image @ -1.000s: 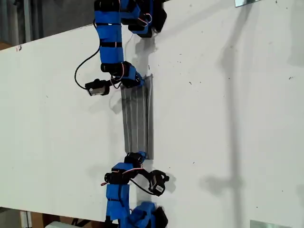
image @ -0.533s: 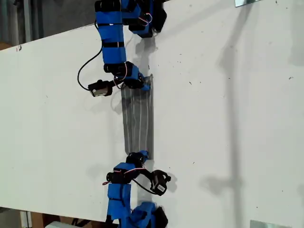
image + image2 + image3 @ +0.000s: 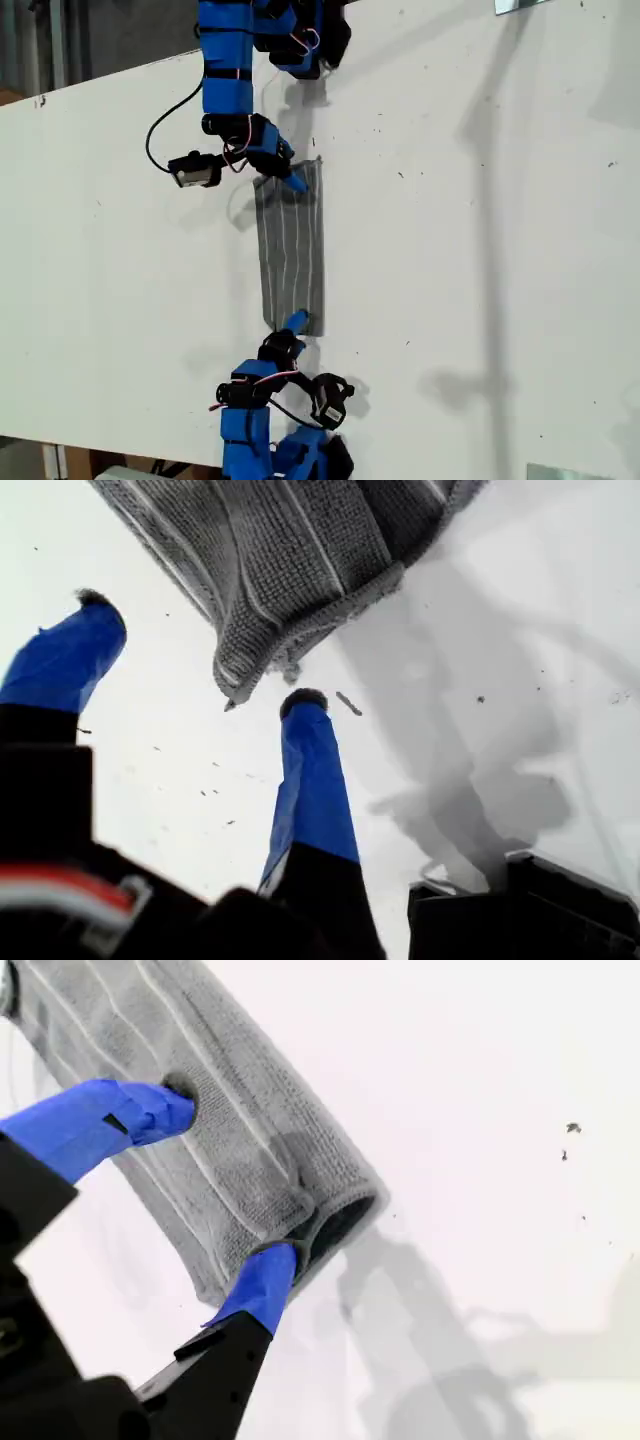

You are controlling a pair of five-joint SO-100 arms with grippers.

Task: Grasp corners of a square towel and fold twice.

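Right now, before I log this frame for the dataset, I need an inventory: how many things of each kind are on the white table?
Grey striped towel: 1
Blue robot arms: 2, my first gripper and my second gripper at opposite ends of the towel
White table: 1
Total: 4

Folded towel [image 3: 290,250] flat on the counter [image 3: 480,260], a long strip between two arms, one claw at each short end, both open-jawed, counter bare toward the exterior view's right.
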